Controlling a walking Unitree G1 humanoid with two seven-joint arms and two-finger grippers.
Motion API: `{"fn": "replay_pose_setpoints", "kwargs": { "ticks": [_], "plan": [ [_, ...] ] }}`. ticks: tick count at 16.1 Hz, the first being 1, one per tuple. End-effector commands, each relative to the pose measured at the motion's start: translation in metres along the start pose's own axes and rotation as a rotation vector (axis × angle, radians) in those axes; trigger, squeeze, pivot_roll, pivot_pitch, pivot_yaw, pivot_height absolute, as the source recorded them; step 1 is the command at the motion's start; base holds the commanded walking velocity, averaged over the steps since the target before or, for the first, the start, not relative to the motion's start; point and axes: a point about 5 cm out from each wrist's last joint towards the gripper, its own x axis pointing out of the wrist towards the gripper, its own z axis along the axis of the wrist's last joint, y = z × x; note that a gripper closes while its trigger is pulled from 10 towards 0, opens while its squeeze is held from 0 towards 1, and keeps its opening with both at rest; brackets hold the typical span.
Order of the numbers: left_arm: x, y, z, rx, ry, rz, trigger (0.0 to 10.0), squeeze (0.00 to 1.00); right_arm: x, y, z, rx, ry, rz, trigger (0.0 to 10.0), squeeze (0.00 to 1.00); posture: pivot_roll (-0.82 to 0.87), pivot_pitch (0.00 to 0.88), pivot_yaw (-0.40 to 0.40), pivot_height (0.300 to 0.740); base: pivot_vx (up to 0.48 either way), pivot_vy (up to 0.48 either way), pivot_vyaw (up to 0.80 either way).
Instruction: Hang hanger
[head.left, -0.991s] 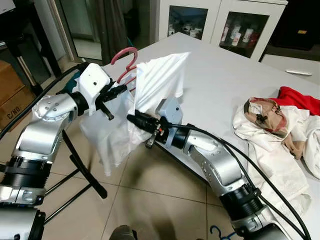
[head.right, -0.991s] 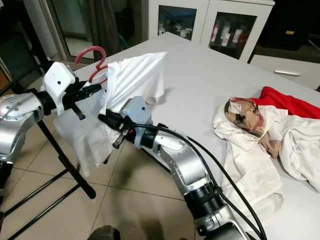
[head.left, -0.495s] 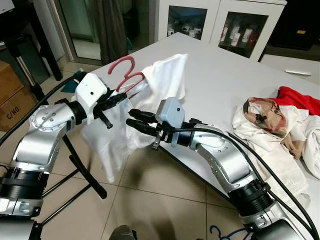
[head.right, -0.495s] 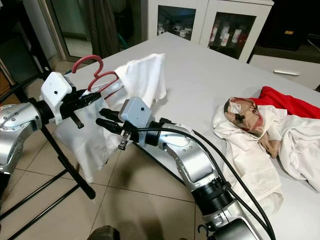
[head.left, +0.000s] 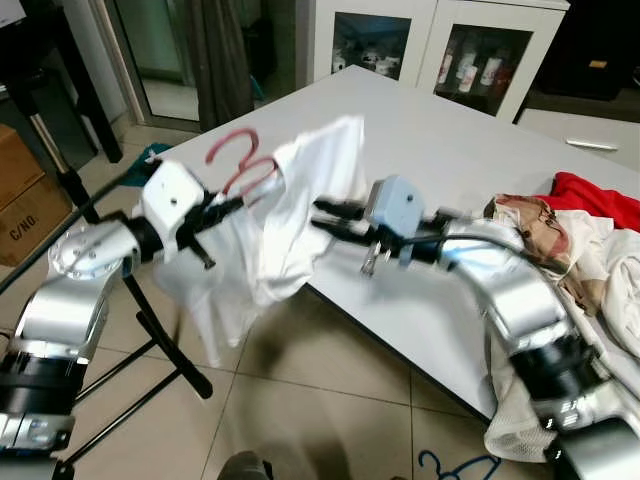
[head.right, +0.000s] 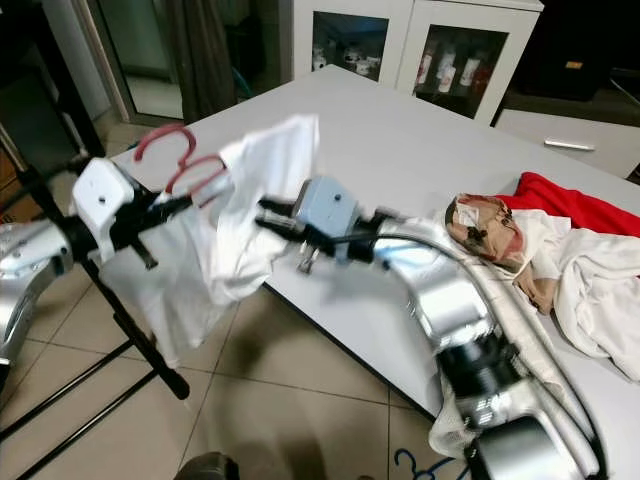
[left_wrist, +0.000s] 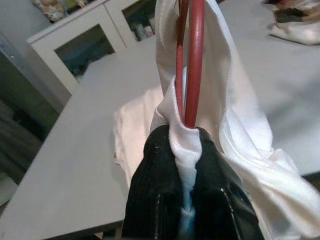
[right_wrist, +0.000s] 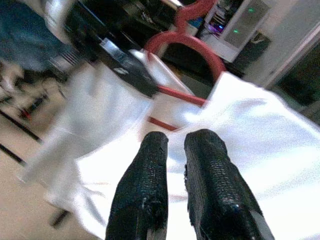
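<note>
A red hanger carries a white garment that droops off the table's near corner. My left gripper is shut on one end of the hanger and the cloth bunched around it; in the left wrist view the red wire rises out of the white fabric between the black fingers. My right gripper hovers just right of the garment, over the table edge, open by a narrow gap and holding nothing. In the right wrist view its fingertips point at the garment and the hanger hook.
A black rack's legs and bar stand on the tiled floor to the left. The white table holds a pile of clothes and a red garment at right. A glass-door cabinet stands behind. A blue hanger lies on the floor.
My right gripper has let go of the white garment and drawn back to the right, up over the table edge. The left gripper still holds the hanger, shifted slightly left.
</note>
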Motion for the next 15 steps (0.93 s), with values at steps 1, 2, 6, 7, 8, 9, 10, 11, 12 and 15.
{"fn": "replay_pose_setpoints", "kwargs": {
  "ticks": [1, 2, 6, 7, 8, 9, 10, 11, 12, 15],
  "plan": [
    [-0.003, -0.004, 0.007, 0.059, -0.013, -0.051, 0.0, 0.00, 0.000, -0.008, -0.001, -0.149, 0.068, -0.007, 10.0, 1.00, 0.08, 0.000, 0.001, 0.740, 0.000, 0.000, 0.00],
    [-0.007, -0.006, 0.006, 0.068, -0.002, -0.073, 0.0, 0.00, -0.001, -0.012, -0.004, -0.243, 0.120, -0.007, 10.0, 1.00, 0.08, 0.000, 0.001, 0.740, 0.000, 0.000, 0.00],
    [-0.017, -0.012, 0.003, 0.101, 0.024, -0.151, 0.0, 0.00, 0.000, -0.014, -0.011, -0.353, 0.175, 0.018, 10.0, 0.00, 0.09, 0.000, -0.001, 0.740, 0.000, 0.000, 0.00],
    [-0.020, -0.014, 0.002, 0.111, 0.029, -0.175, 0.0, 0.00, 0.001, -0.016, -0.012, -0.375, 0.180, 0.014, 10.0, 0.00, 0.09, 0.000, -0.001, 0.740, 0.000, 0.000, 0.00],
    [-0.022, -0.015, 0.002, 0.117, 0.034, -0.180, 0.0, 0.00, 0.001, -0.017, -0.013, -0.395, 0.184, 0.010, 10.0, 0.00, 0.09, 0.000, -0.001, 0.740, 0.000, 0.000, 0.00],
    [-0.024, -0.014, 0.000, 0.125, 0.052, -0.187, 0.0, 0.00, 0.000, -0.020, -0.015, -0.414, 0.194, 0.007, 10.0, 0.00, 0.09, 0.000, -0.001, 0.740, 0.000, 0.000, 0.00],
    [-0.025, -0.014, 0.000, 0.128, 0.057, -0.190, 0.0, 0.00, -0.001, -0.021, -0.016, -0.418, 0.197, 0.005, 10.0, 0.00, 0.09, 0.000, -0.001, 0.740, 0.000, 0.000, 0.00],
    [-0.026, -0.013, -0.001, 0.136, 0.064, -0.197, 0.0, 0.00, -0.001, -0.024, -0.016, -0.428, 0.207, -0.011, 10.0, 0.00, 0.10, 0.000, -0.002, 0.740, 0.000, 0.000, 0.00],
    [-0.026, -0.013, -0.001, 0.140, 0.064, -0.199, 0.0, 0.00, -0.002, -0.026, -0.017, -0.430, 0.209, -0.016, 10.0, 0.00, 0.10, 0.000, -0.002, 0.740, 0.000, 0.000, 0.00],
    [-0.026, -0.013, -0.001, 0.140, 0.064, -0.199, 0.0, 0.00, -0.002, -0.026, -0.017, -0.430, 0.209, -0.016, 10.0, 0.00, 0.10, 0.000, -0.002, 0.740, 0.000, 0.000, 0.00]
  ]
}}
